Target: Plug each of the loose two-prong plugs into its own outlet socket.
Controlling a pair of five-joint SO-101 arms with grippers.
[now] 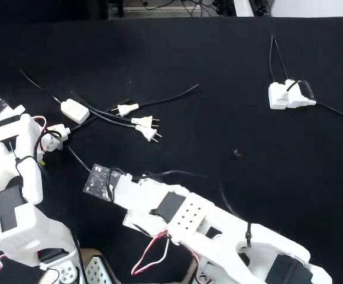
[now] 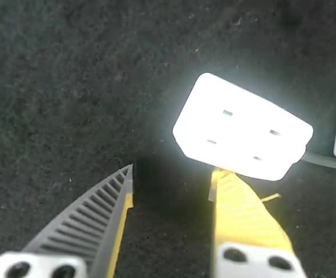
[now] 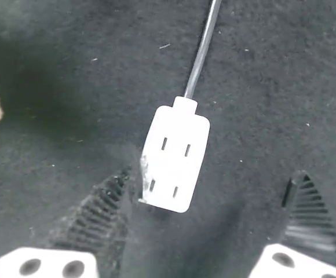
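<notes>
Black table under us. Our left pincer, spread, sits just beside a white socket block; our right pincer is spread around a corded socket block. Three loose plugs lie near the white socket block.

Glare washed out the socket in the left wrist view. Beside it, shadow darkened the dim bench.
</notes>
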